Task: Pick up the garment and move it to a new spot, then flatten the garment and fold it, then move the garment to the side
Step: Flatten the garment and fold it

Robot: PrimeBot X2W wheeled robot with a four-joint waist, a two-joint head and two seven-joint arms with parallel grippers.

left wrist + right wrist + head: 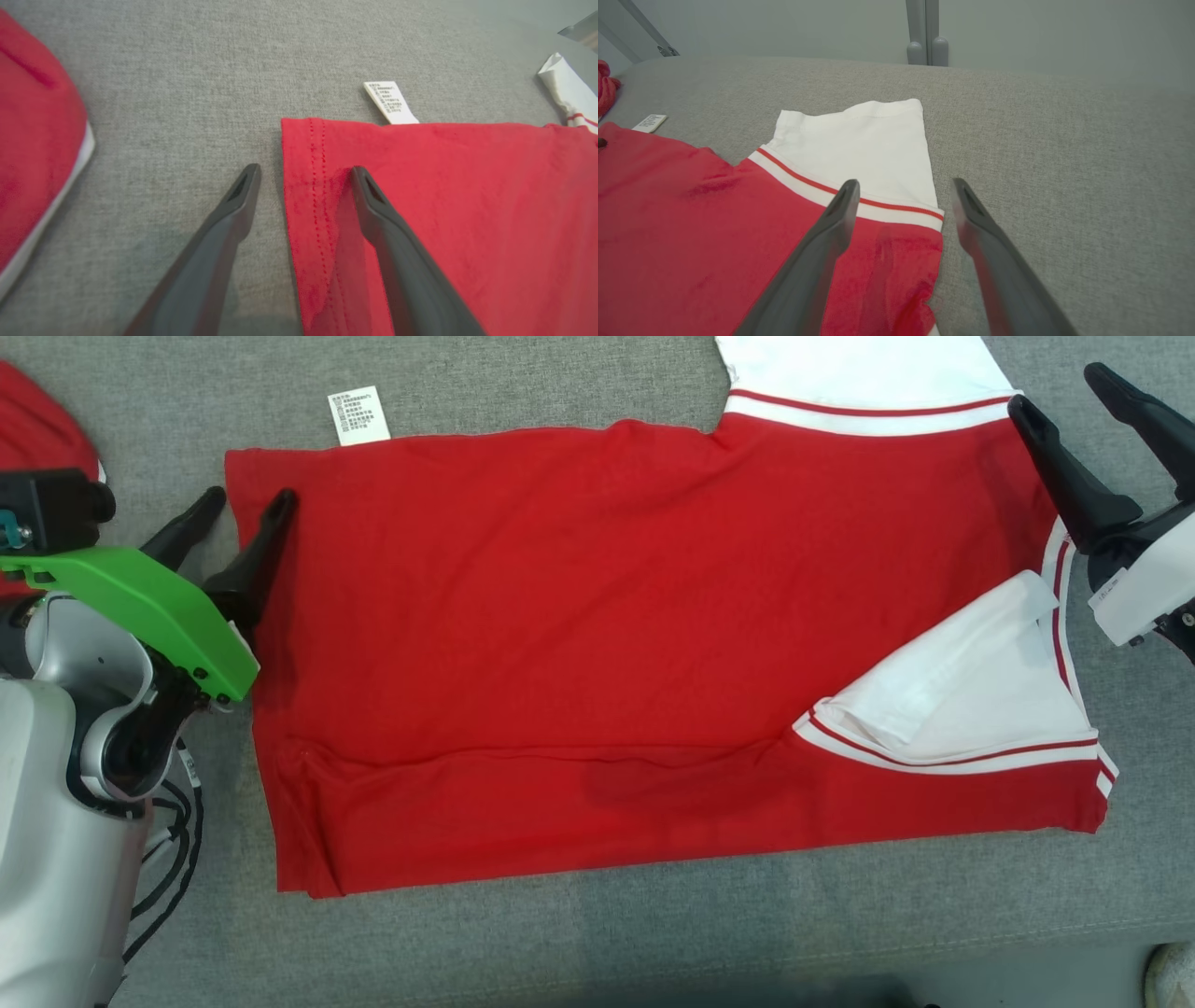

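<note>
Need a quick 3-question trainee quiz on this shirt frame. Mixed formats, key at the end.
1. True or false: the left end effector is shut on the garment.
2. The care label lies: A) on the grey surface beside the garment's edge; B) on top of the red fabric; C) pinched in an end effector.
3. Fill in: the sleeve near the right end effector is ____ with a red stripe.

Key: 1 false, it is open, one finger either side of the hem; 2 A; 3 white.
</note>
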